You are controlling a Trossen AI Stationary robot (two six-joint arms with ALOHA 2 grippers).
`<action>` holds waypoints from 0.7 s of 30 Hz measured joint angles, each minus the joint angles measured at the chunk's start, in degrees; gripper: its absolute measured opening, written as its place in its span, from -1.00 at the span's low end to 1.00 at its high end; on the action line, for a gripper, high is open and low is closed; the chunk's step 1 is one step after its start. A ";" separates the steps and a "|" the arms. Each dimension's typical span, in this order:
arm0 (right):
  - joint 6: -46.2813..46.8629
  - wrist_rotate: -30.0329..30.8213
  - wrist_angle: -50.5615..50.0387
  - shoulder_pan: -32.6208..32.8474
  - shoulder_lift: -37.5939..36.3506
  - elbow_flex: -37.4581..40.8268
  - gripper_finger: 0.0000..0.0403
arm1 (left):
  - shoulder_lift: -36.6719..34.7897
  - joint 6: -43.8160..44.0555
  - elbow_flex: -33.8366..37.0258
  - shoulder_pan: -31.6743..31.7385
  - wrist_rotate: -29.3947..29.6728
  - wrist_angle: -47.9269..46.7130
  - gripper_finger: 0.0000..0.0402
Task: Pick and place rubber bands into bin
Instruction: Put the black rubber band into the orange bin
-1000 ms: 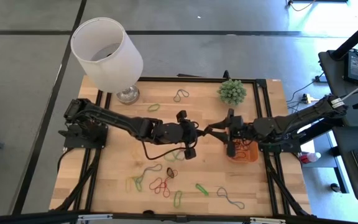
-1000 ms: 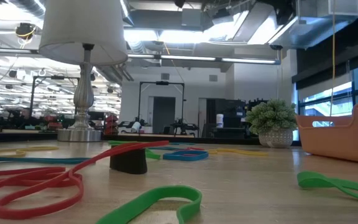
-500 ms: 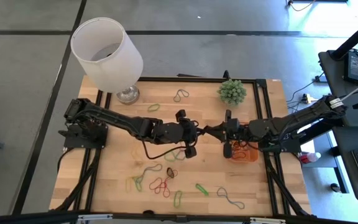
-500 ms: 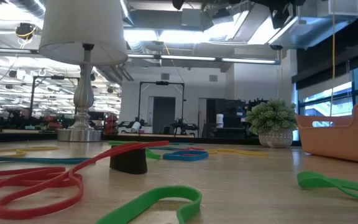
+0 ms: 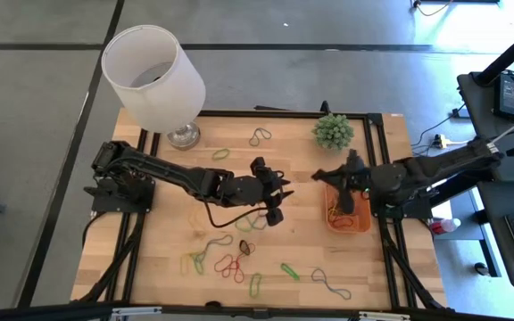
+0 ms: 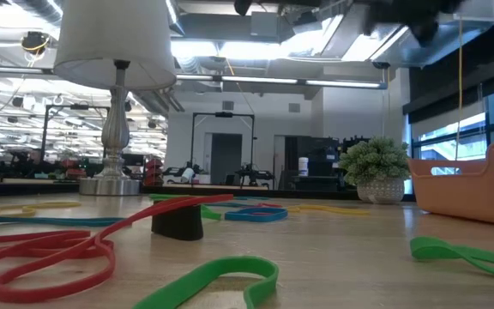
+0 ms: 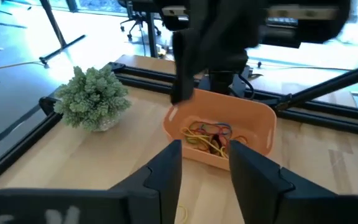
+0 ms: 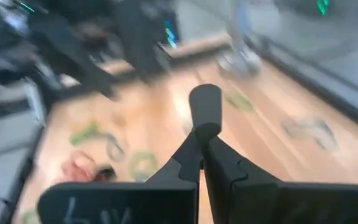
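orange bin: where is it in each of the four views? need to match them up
High view: the orange bin sits right of centre on the table, below the little plant.
Low view: at the right edge, just right of the plant.
Left wrist view: centre, rubber bands inside; plant to its left.
Right wrist view: not in it.
Shared landmark: the little plant.

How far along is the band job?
Done: several bands already lie in the bin. In hand: right gripper is shut beside the bin, though a held band can't be made out; left gripper is open and empty mid-table. Left: many rubber bands on the table.
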State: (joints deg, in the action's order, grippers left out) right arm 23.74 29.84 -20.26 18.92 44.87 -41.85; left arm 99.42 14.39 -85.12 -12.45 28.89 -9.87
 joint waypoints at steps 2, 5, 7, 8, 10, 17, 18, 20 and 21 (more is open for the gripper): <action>7.74 0.12 -13.52 -0.37 -0.98 -2.66 -0.94 | 0.00 0.02 0.00 0.00 -0.53 -0.03 -0.37; 20.72 -0.98 -32.52 -1.56 -0.70 -5.46 -0.94 | 0.00 -0.02 0.00 0.00 -0.55 -0.22 -0.40; 26.97 -4.12 -41.21 -2.52 0.10 -5.57 -0.95 | 0.00 -0.04 0.00 0.00 -0.51 -0.36 -0.42; 29.43 -5.86 -44.61 -2.99 0.71 -5.29 -0.96 | -0.01 -0.06 0.00 0.08 -0.50 -0.41 -0.43; 33.38 -10.53 -48.66 -3.83 1.89 -3.18 -0.98 | -0.02 -0.05 0.00 0.26 -0.50 -0.41 -0.44; 37.08 -18.98 -44.38 -5.29 5.08 7.64 -0.98 | -0.02 -0.07 -0.02 0.72 -0.48 -0.41 -0.47; 37.23 -19.25 -43.22 -5.56 5.47 8.86 -0.98 | -0.02 -0.04 -0.02 0.72 -0.48 -0.41 -0.47; 36.97 -19.25 -39.70 -6.08 6.13 10.85 -0.97 | -0.02 -0.04 -0.02 0.72 -0.48 -0.43 -0.47; 36.85 -19.34 -38.43 -6.41 6.34 11.48 -0.97 | -0.02 -0.07 -0.02 0.72 -0.48 -0.44 -0.47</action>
State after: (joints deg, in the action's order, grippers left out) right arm 60.59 10.50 -58.70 12.51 51.21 -30.37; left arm 99.39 14.33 -85.14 -11.73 28.40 -10.31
